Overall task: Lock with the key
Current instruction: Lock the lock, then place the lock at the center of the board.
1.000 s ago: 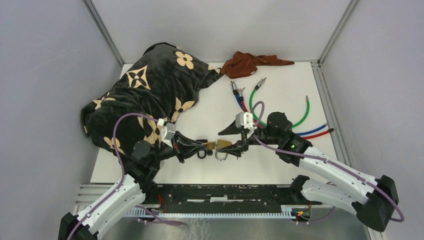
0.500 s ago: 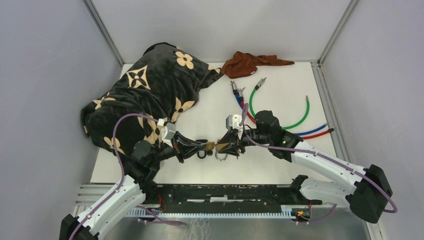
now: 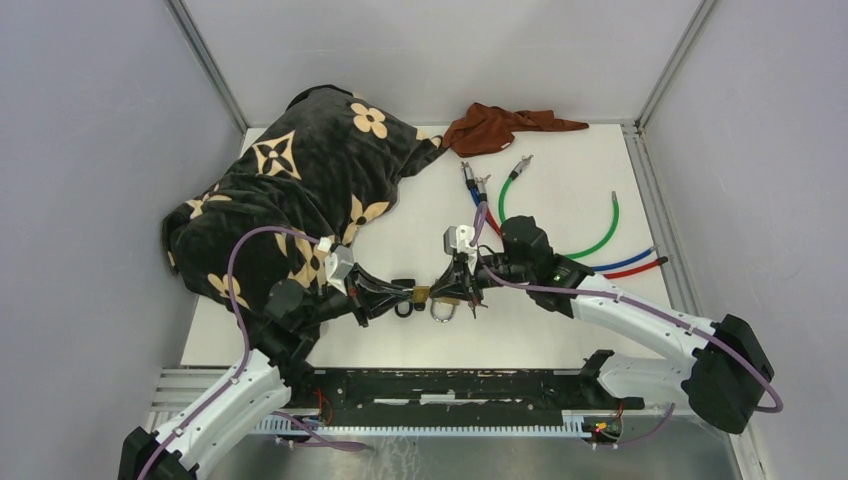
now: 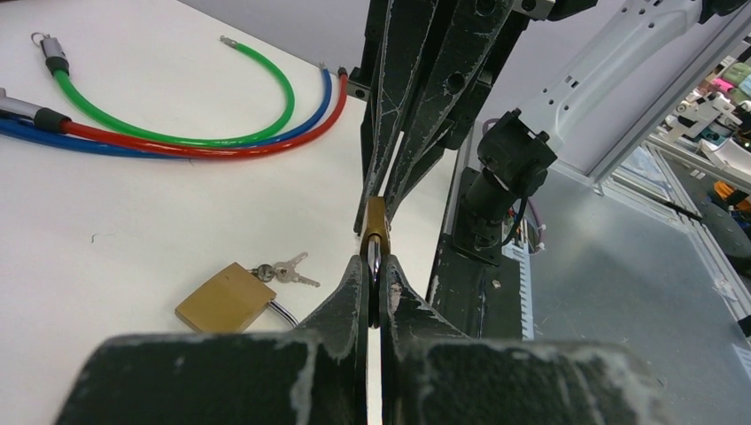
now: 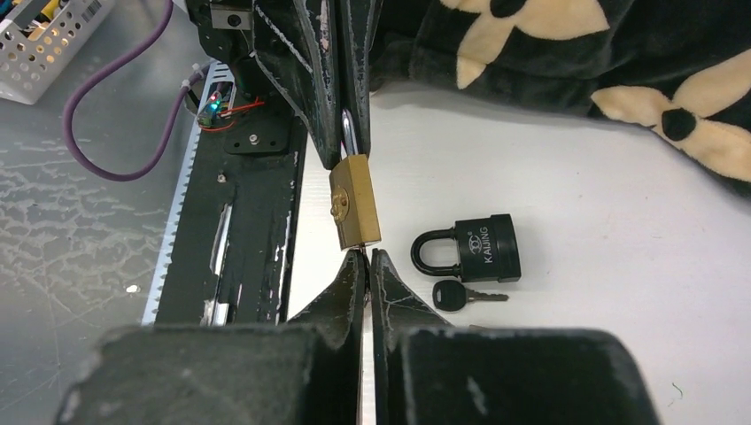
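Both grippers meet tip to tip on one brass padlock (image 5: 355,202), held off the white table (image 3: 570,180). The left gripper (image 4: 373,266) is pinched on its steel shackle (image 5: 347,140). The right gripper (image 5: 366,258) has its fingers pressed almost together against the body's opposite end, and whatever sits between them is hidden. At 3 o'clock of that lock in the right wrist view lies a black padlock (image 5: 483,248) marked KAIJING, with a small black-headed key (image 5: 467,295) just beside it. A second brass padlock (image 4: 221,299) with a bunch of keys (image 4: 285,269) rests flat nearby. Seen from above, the left arm (image 3: 230,400) reaches in from 7 o'clock and the right arm (image 3: 640,320) from 4 o'clock, both well above the table with wrists level. A flower-print blanket (image 3: 320,160) lies at 10 o'clock and a green cable (image 3: 615,218) at 2 o'clock.
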### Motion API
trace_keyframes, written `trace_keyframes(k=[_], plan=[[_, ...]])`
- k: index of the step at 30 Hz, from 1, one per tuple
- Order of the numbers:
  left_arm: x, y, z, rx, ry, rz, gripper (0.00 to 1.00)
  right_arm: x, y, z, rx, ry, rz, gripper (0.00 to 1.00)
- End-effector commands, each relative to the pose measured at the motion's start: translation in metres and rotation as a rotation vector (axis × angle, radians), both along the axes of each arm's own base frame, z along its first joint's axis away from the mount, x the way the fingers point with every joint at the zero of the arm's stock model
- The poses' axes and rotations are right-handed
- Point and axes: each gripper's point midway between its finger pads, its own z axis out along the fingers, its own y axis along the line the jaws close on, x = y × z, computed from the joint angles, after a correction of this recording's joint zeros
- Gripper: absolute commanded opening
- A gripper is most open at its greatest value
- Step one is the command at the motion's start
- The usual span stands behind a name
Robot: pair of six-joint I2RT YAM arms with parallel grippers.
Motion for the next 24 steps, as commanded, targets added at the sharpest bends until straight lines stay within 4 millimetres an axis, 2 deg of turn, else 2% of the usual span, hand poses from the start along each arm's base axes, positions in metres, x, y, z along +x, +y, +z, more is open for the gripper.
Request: trace_keyframes(k=[1,4,7,10,12,15,18,20,24], plan=[[0.001,0.001,0.02,-0.024,-0.092,0.001,0.02,0.0,0.005,0.018,0.03,-0.042,0.024,0.0],[0.005,0.002,0.022,0.023,-0.119,0.009,0.02,0.002,-0.004,0.005,-0.015,-0.036,-0.015,0.0],[0.014,0.006,0.021,0.122,-0.173,0.033,0.02,0.011,-0.024,-0.014,-0.076,-0.007,-0.123,0.0],[0.031,0.017,0.013,0.237,-0.217,0.117,0.02,0.021,-0.049,-0.032,-0.102,0.059,-0.24,0.0],[0.04,0.023,0.004,0.322,-0.274,0.147,0.02,0.024,-0.061,-0.036,-0.082,0.099,-0.301,0.0],[0.042,0.027,-0.018,0.431,-0.287,0.122,0.02,0.025,-0.064,-0.039,-0.038,0.168,-0.368,0.0],[0.047,0.037,-0.045,0.585,-0.215,0.15,0.02,0.036,-0.069,-0.044,0.023,0.325,-0.54,0.0],[0.036,0.039,-0.066,0.745,-0.207,0.087,0.02,0.035,-0.066,-0.045,0.128,0.491,-0.62,0.0],[0.02,0.03,-0.075,0.955,-0.241,0.02,0.02,0.019,-0.055,-0.064,0.252,0.783,-0.748,0.0]])
